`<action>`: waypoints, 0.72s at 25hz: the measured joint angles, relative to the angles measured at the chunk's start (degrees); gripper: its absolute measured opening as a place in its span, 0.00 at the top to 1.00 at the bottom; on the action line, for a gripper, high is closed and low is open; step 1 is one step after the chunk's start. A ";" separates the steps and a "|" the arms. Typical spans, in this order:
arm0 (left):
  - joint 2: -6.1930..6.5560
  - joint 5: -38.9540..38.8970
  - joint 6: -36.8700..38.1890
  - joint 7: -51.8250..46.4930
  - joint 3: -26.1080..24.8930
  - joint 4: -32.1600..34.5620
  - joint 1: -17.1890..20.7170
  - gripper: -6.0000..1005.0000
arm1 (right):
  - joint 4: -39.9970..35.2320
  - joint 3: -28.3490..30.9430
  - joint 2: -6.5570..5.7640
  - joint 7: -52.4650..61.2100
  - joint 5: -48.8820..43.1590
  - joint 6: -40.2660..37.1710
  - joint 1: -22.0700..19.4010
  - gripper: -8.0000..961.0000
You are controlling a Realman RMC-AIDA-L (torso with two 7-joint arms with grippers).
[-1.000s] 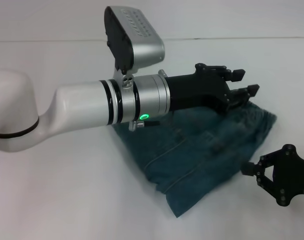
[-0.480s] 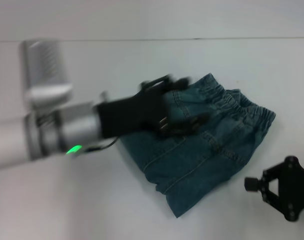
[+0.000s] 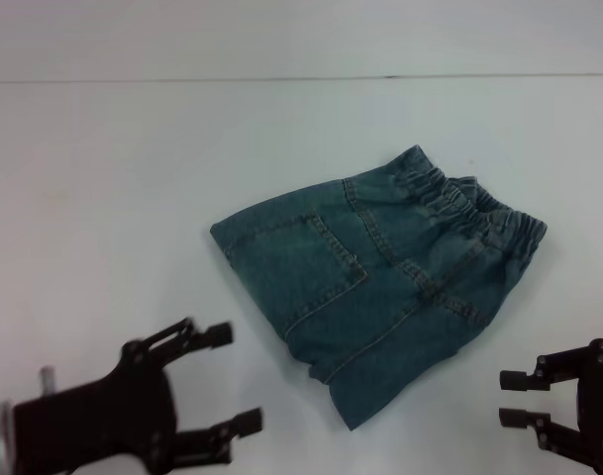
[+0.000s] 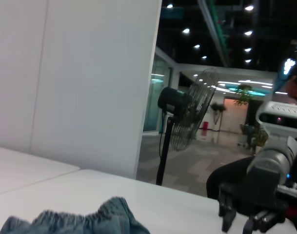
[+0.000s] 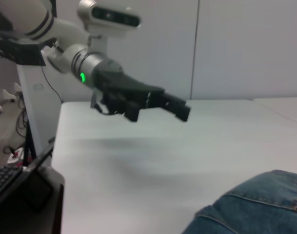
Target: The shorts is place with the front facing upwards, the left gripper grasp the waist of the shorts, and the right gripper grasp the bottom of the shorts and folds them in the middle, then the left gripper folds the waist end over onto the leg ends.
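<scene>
The shorts (image 3: 380, 282) lay folded on the white counter (image 3: 133, 178), waist (image 3: 459, 203) toward the far right. The left pincer (image 3: 227, 381) hovered with jaws apart near the counter's front, well apart from the shorts, on their left. The right pincer (image 3: 511, 398) hung barely open and empty just beyond the shorts' near right edge.

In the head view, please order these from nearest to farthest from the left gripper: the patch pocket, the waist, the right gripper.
From the left gripper, low on the robot's left:
1. patch pocket, on the shorts' left half.
2. waist, at the far right end of the shorts.
3. right gripper, low on the right.
</scene>
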 joint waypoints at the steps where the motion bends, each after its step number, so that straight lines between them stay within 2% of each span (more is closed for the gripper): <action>1: -0.04 1.57 0.99 0.84 -2.00 -0.09 0.95 0.08 | -0.01 0.03 0.03 0.01 0.02 -0.49 -0.25 0.90; 4: -0.04 6.22 3.91 2.86 -7.80 -0.32 2.86 0.08 | -0.03 0.88 0.10 -0.06 0.06 -1.96 -0.77 0.87; 8: 0.10 10.77 7.14 4.48 -13.04 -0.26 3.98 0.08 | -0.07 1.66 0.25 -0.31 0.05 -3.00 -1.10 0.67; 9: 0.11 11.26 7.50 4.78 -13.48 -0.18 4.23 0.08 | -0.07 1.67 0.27 -0.32 0.04 -3.06 -1.16 0.62; 15: 0.17 12.86 7.90 5.59 -14.24 -0.02 4.55 0.08 | -0.07 1.90 0.26 -0.27 -0.03 -3.12 -1.31 0.49; 18: 0.28 13.97 7.97 5.56 -14.66 0.00 4.27 0.08 | -0.07 1.52 0.25 -0.14 -0.10 -3.14 -1.09 0.49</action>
